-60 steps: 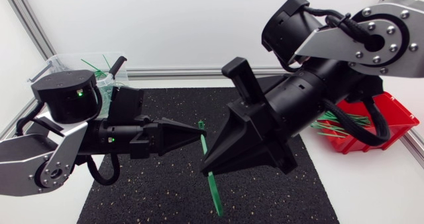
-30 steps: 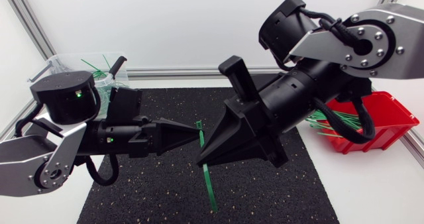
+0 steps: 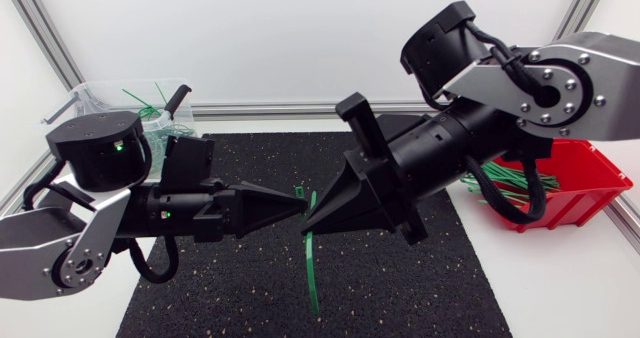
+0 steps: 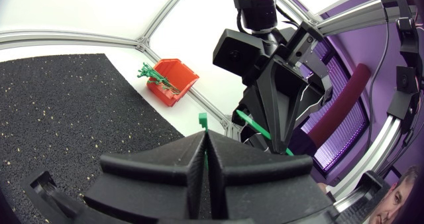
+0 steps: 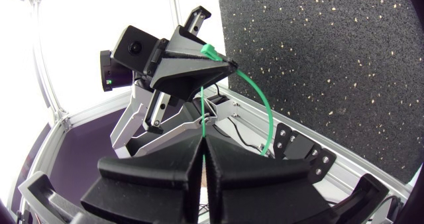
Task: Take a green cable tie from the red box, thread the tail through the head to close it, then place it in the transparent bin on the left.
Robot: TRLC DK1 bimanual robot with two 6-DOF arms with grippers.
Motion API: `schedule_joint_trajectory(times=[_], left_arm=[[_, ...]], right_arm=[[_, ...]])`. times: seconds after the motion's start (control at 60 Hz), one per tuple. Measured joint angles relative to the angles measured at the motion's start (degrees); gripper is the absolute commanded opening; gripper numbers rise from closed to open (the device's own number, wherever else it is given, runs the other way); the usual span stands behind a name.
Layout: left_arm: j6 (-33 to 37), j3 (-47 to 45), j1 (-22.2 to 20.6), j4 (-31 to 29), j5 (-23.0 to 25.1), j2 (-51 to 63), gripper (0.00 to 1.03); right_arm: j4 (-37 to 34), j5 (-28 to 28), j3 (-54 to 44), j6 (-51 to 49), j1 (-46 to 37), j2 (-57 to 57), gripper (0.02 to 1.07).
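Observation:
A green cable tie (image 3: 312, 268) hangs between my two grippers above the black mat (image 3: 400, 288). My left gripper (image 3: 298, 207) is shut on it just below its head (image 4: 203, 120), which sticks out past the fingertips. My right gripper (image 3: 308, 221) faces it tip to tip and is shut on the strap (image 5: 201, 111). In the right wrist view the strap curves in an arc (image 5: 266, 114) from the left gripper (image 5: 225, 63) to my own fingers. The strap's loop dangles below toward the mat. The red box (image 3: 575, 178) of green ties is at the right, and the transparent bin (image 3: 90, 96) is at the back left.
The bin holds several closed green ties (image 3: 150, 106). The red box (image 4: 173, 85) stands off the mat's right edge. Both arms cross over the mat's middle. A metal frame rail (image 3: 270, 109) runs along the table's back.
My right gripper has swung left and up to meet the left gripper's tip and closed on the strap. The tie's tail has lifted and shifted slightly left. The left arm has barely moved.

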Motion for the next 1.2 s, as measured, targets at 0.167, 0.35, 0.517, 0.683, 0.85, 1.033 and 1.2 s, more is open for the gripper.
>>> schedule_joint_trajectory(times=[0.167,0.35,0.517,0.683,0.85,1.033,1.2], left_arm=[[0.0,0.0,0.0,0.6,0.0,-0.1,0.03],[0.0,-0.1,0.0,1.0,0.0,-1.0,0.03],[0.0,-0.5,0.1,1.3,0.7,-2.1,0.03],[0.0,-1.0,0.1,1.5,1.5,-2.9,0.03],[0.0,-1.0,0.1,1.7,1.6,-3.4,0.03],[0.1,-1.0,0.1,1.7,1.7,-3.4,0.03],[0.1,-1.0,0.1,2.1,1.7,-3.4,0.03]], right_arm=[[-0.1,-1.5,0.0,1.3,0.8,0.1,0.08],[-0.4,-4.3,1.3,1.3,1.1,2.3,0.08],[-0.2,-4.8,1.3,1.3,1.1,3.0,0.08],[0.0,-4.8,1.3,1.3,1.1,3.4,0.08],[1.3,-4.1,1.2,1.2,1.0,3.4,0.08],[5.9,3.6,-0.8,0.2,0.7,0.9,0.14],[4.8,7.1,-0.9,-3.7,0.7,-1.1,0.14]])
